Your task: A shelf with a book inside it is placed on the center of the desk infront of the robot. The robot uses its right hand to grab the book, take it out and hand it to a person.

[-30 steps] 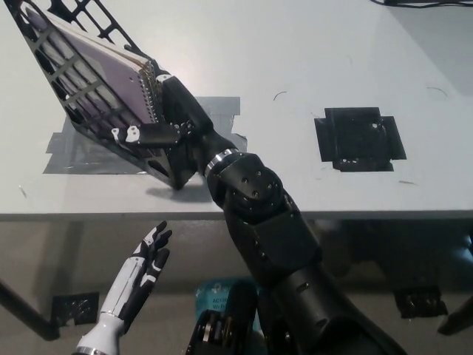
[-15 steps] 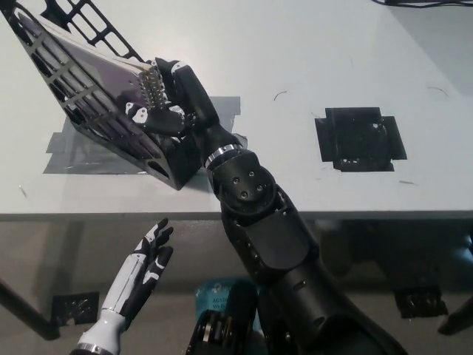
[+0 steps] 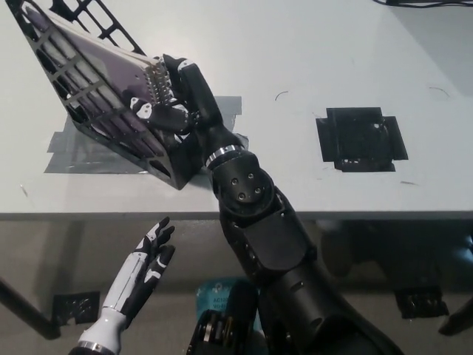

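Note:
A black lattice shelf (image 3: 89, 111) stands tilted on the white desk at upper left. Inside it lies a spiral-bound book (image 3: 111, 66) with a pale purple cover, its wire spine facing right. My black right hand (image 3: 171, 96) reaches in at the shelf's open right end, fingers wrapped over the spine edge of the book and the thumb below it. The book still sits within the shelf. My white left hand (image 3: 144, 270) hangs below the desk's front edge at lower left, fingers spread, holding nothing.
Grey tape (image 3: 70, 151) holds the shelf's base to the desk (image 3: 295, 59). A black taped square (image 3: 360, 138) lies on the desk to the right. The desk's front edge runs across the middle of the picture. No person is in view.
My right hand, already at the book's spine, has closed around it. The left hand stays where it was.

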You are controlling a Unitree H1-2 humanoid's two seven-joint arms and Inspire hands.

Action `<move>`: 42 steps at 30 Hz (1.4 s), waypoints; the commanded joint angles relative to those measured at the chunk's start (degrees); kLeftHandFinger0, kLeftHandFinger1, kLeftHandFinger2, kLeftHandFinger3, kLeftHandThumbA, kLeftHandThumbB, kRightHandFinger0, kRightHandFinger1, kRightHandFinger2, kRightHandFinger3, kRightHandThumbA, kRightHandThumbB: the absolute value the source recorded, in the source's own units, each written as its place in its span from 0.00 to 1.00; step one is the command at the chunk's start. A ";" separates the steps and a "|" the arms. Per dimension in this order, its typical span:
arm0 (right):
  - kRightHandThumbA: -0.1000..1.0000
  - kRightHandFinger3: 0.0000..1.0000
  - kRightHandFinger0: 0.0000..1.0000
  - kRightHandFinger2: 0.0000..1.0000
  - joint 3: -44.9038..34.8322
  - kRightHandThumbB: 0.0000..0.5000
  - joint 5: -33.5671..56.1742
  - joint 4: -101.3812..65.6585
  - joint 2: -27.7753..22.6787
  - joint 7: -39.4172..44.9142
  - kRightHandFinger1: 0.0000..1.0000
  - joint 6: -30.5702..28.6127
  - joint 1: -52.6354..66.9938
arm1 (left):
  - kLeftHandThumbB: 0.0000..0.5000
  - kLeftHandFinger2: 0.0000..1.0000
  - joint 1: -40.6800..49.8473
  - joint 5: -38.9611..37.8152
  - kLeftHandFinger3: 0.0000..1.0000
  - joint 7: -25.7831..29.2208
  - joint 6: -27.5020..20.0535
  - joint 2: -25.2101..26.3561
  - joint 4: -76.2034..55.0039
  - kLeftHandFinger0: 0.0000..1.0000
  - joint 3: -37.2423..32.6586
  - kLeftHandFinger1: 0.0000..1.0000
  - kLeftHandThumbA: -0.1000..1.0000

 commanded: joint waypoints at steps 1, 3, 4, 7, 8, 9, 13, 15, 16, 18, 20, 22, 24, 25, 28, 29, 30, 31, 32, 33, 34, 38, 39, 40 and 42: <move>0.53 0.02 0.00 0.24 -6.51 0.00 12.95 -4.62 4.14 0.21 0.00 -0.32 -3.81 | 0.53 1.00 -0.69 -0.41 1.00 -0.78 0.34 0.50 -1.46 1.00 0.30 1.00 0.93; 0.51 0.03 0.00 0.21 -7.24 0.00 18.51 -6.93 4.42 -0.85 0.00 1.03 -4.28 | 0.53 1.00 -0.59 0.04 1.00 -0.65 0.80 0.46 -1.73 1.00 0.23 1.00 0.95; 0.49 0.04 0.00 0.16 -7.24 0.00 20.34 -8.20 4.42 -1.78 0.00 1.56 -4.40 | 0.52 1.00 -0.58 0.51 1.00 -0.57 0.55 0.55 -1.68 1.00 0.05 1.00 0.96; 0.54 0.08 0.00 0.01 -7.60 0.00 25.10 -11.98 4.42 -3.73 0.00 2.35 -5.08 | 0.52 1.00 -0.66 1.17 1.00 -0.59 -0.29 0.85 -1.21 1.00 -0.31 1.00 0.98; 0.55 0.08 0.00 0.00 -7.91 0.00 27.29 -13.74 4.42 -4.54 0.00 2.31 -5.58 | 0.52 1.00 -0.75 1.33 1.00 -0.64 -0.81 1.02 -0.83 1.00 -0.43 1.00 0.98; 0.56 0.07 0.00 0.00 -8.14 0.00 27.63 -14.66 4.42 -4.97 0.00 2.28 -5.86 | 0.52 1.00 -0.79 1.31 1.00 -0.66 -1.11 1.06 -0.68 1.00 -0.46 1.00 0.98; 0.58 0.01 0.00 0.00 -10.38 0.00 28.11 -20.98 4.42 -7.37 0.00 4.72 -7.88 | 0.50 1.00 -0.75 1.54 1.00 -0.68 -1.45 1.20 -0.82 1.00 -0.59 1.00 0.98; 0.57 0.00 0.00 0.00 -11.33 0.00 29.16 -23.79 4.42 -8.74 0.00 5.82 -8.54 | 0.50 1.00 -0.55 0.89 1.00 -0.84 -1.04 0.99 -0.99 1.00 -0.46 1.00 0.95; 0.57 0.02 0.00 0.00 -11.95 0.00 28.86 -25.05 4.42 -8.81 0.00 6.11 -8.84 | 0.50 1.00 -0.51 0.56 1.00 -0.90 -0.96 0.88 -0.97 1.00 -0.38 1.00 0.95; 0.64 0.00 0.00 0.00 -12.44 0.01 28.41 -26.64 4.42 -9.20 0.00 6.67 -9.00 | 0.51 1.00 -0.36 0.14 1.00 -0.98 -0.95 0.73 -0.89 1.00 -0.31 1.00 0.94; 0.57 0.00 0.00 0.00 -12.95 0.00 28.37 -28.27 4.42 -10.34 0.00 6.77 -9.38 | 0.51 1.00 -0.23 -0.03 1.00 -0.93 -1.08 0.57 -0.66 1.00 -0.29 1.00 0.93; 0.54 0.00 0.00 0.00 -14.04 0.00 30.19 -30.36 4.42 -11.09 0.00 7.51 -9.95 | 0.52 1.00 -0.14 -0.08 1.00 -0.92 -0.87 0.47 -0.63 1.00 -0.29 1.00 0.93; 0.55 0.00 0.00 0.00 -15.53 0.00 30.99 -32.13 4.42 -11.01 0.00 8.74 -10.58 | 0.51 1.00 -0.11 0.22 1.00 -0.89 -0.77 0.52 -0.81 1.00 -0.41 1.00 0.93; 0.55 0.00 0.00 0.00 -16.55 0.00 31.39 -33.49 4.42 -10.95 0.00 9.37 -11.08 | 0.50 1.00 -0.10 0.57 1.00 -0.82 -0.82 0.62 -0.93 1.00 -0.50 1.00 0.94; 0.53 0.01 0.00 0.00 -17.88 0.00 32.12 -35.40 4.15 -11.44 0.00 10.48 -11.97 | 0.52 1.00 -0.14 0.98 1.00 -0.62 -1.07 0.61 -0.85 1.00 -0.62 1.00 0.95; 0.53 0.01 0.00 0.00 -18.25 0.00 32.48 -36.26 3.77 -11.55 0.00 11.03 -12.35 | 0.52 1.00 -0.16 0.99 1.00 -0.59 -1.06 0.57 -0.84 1.00 -0.62 1.00 0.95; 0.53 0.01 0.00 0.00 -18.83 0.00 32.97 -37.31 3.30 -11.66 0.00 11.71 -12.93 | 0.53 1.00 -0.18 0.79 1.00 -0.53 -1.26 0.48 -0.67 1.00 -0.55 1.00 0.95; 0.53 0.01 0.00 0.00 -19.06 0.00 33.10 -37.58 3.22 -11.73 0.00 11.90 -13.14 | 0.52 1.00 -0.19 0.65 1.00 -0.51 -1.42 0.44 -0.56 1.00 -0.50 1.00 0.94; 0.53 0.01 0.00 0.00 -19.79 0.00 33.16 -38.46 2.54 -12.24 0.00 12.00 -13.71 | 0.52 1.00 -0.22 0.51 1.00 -0.54 -1.54 0.43 -0.48 1.00 -0.48 1.00 0.94; 0.53 0.01 0.00 0.00 -20.29 0.00 33.17 -38.97 2.06 -12.57 0.00 12.16 -13.94 | 0.51 1.00 -0.18 0.56 1.00 -0.45 -1.73 0.45 -0.43 1.00 -0.45 1.00 0.94; 0.53 0.01 0.00 0.00 -20.51 0.00 33.18 -39.12 1.91 -12.66 0.00 12.29 -13.99 | 0.51 1.00 -0.13 0.60 1.00 -0.38 -1.88 0.46 -0.37 1.00 -0.42 1.00 0.94; 0.48 0.10 0.00 0.00 -23.57 0.00 36.47 -40.99 0.60 -13.25 0.00 12.80 -13.25 | 0.52 1.00 0.76 0.74 1.00 -0.15 -2.00 0.56 -0.64 1.00 -0.27 1.00 0.95; 0.48 0.10 0.00 0.00 -24.18 0.00 36.80 -40.96 0.18 -13.20 0.00 12.47 -12.84 | 0.52 1.00 0.93 0.49 1.00 -0.19 -2.01 0.53 -0.65 1.00 -0.17 1.00 0.95; 0.49 0.08 0.00 0.00 -24.86 0.00 37.04 -41.00 -0.22 -13.36 0.00 12.39 -12.36 | 0.54 1.00 1.11 0.47 1.00 -0.14 -1.97 0.51 -0.69 1.00 -0.13 1.00 0.96; 0.51 0.06 0.00 0.00 -26.00 0.00 37.82 -41.12 -0.81 -13.70 0.00 12.74 -11.38 | 0.54 1.00 1.58 0.54 1.00 0.03 -1.99 0.46 -0.83 1.00 -0.03 1.00 0.96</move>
